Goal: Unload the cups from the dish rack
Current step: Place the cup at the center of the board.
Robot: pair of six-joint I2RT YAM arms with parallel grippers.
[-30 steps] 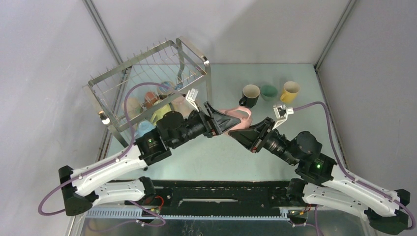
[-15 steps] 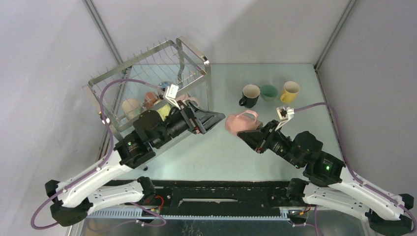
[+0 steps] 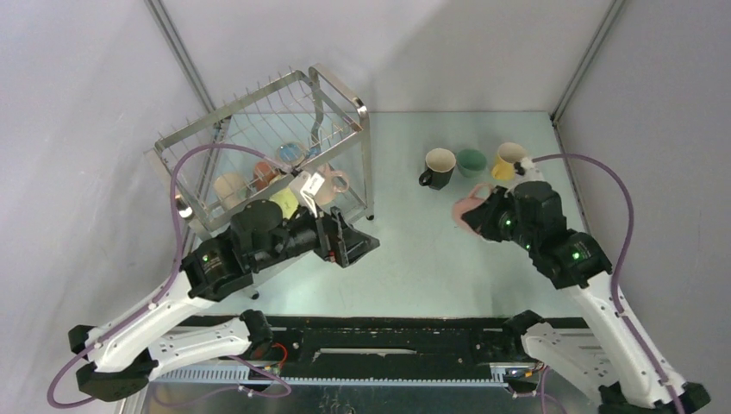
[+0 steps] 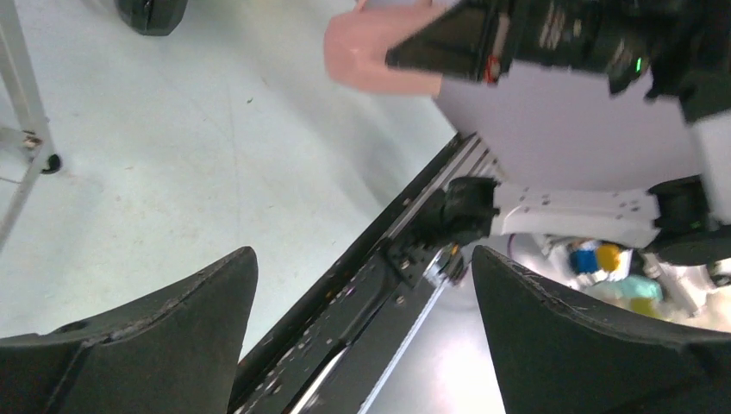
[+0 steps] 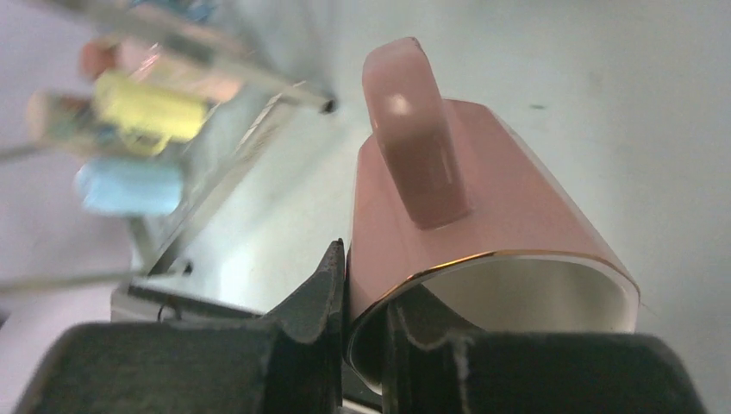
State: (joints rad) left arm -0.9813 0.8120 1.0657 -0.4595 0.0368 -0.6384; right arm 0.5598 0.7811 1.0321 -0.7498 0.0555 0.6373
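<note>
My right gripper (image 3: 483, 221) is shut on the rim of a pink cup (image 3: 468, 214), one finger inside and one outside (image 5: 323, 285); the cup (image 5: 483, 216) hangs above the table, handle up. It also shows in the left wrist view (image 4: 379, 52). My left gripper (image 3: 366, 246) is open and empty, just right of the dish rack (image 3: 259, 138); its fingers (image 4: 172, 328) frame bare table and the base rail. Several cups stay in the rack, among them beige (image 3: 229, 185), orange-red (image 3: 264, 175), yellow (image 3: 284, 203) and pink (image 3: 332, 183). Black (image 3: 439, 166), green (image 3: 471, 161) and yellow (image 3: 509, 159) cups stand on the table.
The rack's steel leg (image 4: 21, 86) stands close to my left gripper's left side. The black base rail (image 3: 371, 332) runs along the near edge. Grey walls close in the table on both sides and at the back.
My left gripper moved away from the pink cup and drew back left toward the rack. My right gripper carried the cup right and back, toward the three standing cups.
</note>
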